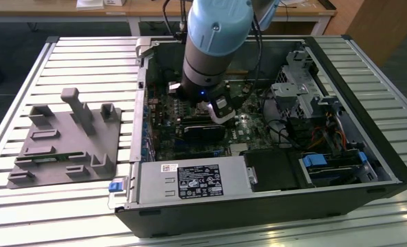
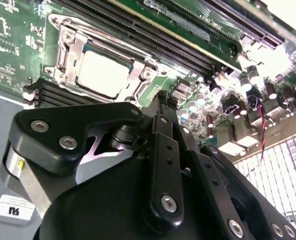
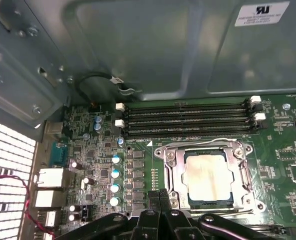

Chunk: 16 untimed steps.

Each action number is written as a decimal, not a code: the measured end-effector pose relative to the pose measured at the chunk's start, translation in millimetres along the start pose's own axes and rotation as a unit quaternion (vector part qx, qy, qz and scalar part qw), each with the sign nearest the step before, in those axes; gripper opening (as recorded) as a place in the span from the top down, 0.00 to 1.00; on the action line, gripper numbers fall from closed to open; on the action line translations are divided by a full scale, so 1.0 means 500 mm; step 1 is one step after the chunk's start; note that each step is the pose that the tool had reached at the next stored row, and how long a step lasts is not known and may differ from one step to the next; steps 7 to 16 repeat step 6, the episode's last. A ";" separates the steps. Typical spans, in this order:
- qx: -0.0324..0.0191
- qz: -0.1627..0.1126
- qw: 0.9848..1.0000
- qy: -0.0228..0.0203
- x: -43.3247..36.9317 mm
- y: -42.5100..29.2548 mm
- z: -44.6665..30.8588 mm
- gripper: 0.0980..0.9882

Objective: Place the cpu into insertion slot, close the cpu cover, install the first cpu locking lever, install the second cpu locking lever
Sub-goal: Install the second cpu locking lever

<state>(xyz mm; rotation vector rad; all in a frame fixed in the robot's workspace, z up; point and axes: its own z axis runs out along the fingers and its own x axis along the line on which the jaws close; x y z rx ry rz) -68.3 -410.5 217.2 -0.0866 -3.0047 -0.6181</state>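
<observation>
Now down inside the open computer case [image 1: 258,206], arm [image 1: 214,46] lowered over the green motherboard [image 3: 103,160]. Gripper [image 3: 160,200] just beside the insertion slot [image 3: 245,172], black linkage crowding both wrist views. Jaws drawn together, fingers side by side, nothing visibly between them. Cpu [image 3: 207,177] seated flat in the slot, pale top showing through the window of the cpu cover [image 3: 173,167], which looks closed over it. 4 memory slots [image 3: 187,117] just beyond. Grey fixture [image 1: 69,141] well apart, outside the case.

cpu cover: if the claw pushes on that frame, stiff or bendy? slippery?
The cpu cover looks like thin metal with a large window, so probably somewhat springy. Its shiny surface suggests a claw could slide. It lies over the cpu, so pushing likely loads the chip.
</observation>
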 end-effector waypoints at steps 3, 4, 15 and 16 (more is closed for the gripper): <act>0.000 0.000 1.000 0.000 0.001 0.004 -0.010 0.99; 0.000 0.000 1.000 0.000 0.001 0.006 -0.013 0.99; 0.000 0.000 1.000 0.000 0.002 0.009 -0.020 0.99; 0.000 0.000 1.000 0.000 0.002 0.009 -0.020 0.99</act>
